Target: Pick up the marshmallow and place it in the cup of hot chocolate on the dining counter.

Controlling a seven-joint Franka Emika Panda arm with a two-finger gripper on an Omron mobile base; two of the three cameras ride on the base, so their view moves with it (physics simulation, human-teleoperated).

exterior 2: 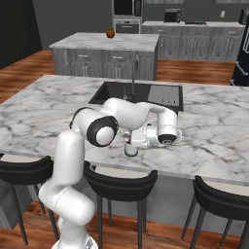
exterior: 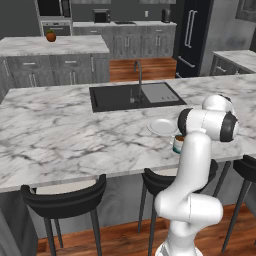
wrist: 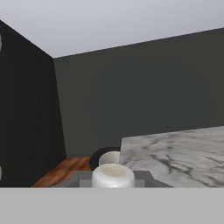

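1. Left base view shows the cup of hot chocolate (exterior: 178, 144) upright near the front edge of the dining counter (exterior: 60, 135), partly hidden behind the white arm (exterior: 192, 165).
2. Places the cup just in front of a flat white plate (exterior: 162, 126), close to it; cannot tell whether touching.
3. Finds the black sink (exterior: 125, 97) and its dark curved tap (exterior: 138, 72) further back on the same counter, towards the rear edge, well apart from the cup.
4. Right base view puts the cup (exterior 2: 130, 151) at the front edge of the counter, directly under the wrist end of the arm, which lies roughly level above it.
5. Hand view looks sideways along the counter top towards a dark wall, with the marble edge on the right.
6. Has the gripper (wrist: 113, 181) drawn together, clamped on the marshmallow (wrist: 113, 171), a short white cylinder with a cream top held at the bottom centre.
7. Lines dark stools (exterior: 65, 197) along the front of the counter.
8. Sets a smaller island (exterior: 55, 47) with grey cabinets behind, with a small reddish round thing (exterior: 51, 36) near its back edge.
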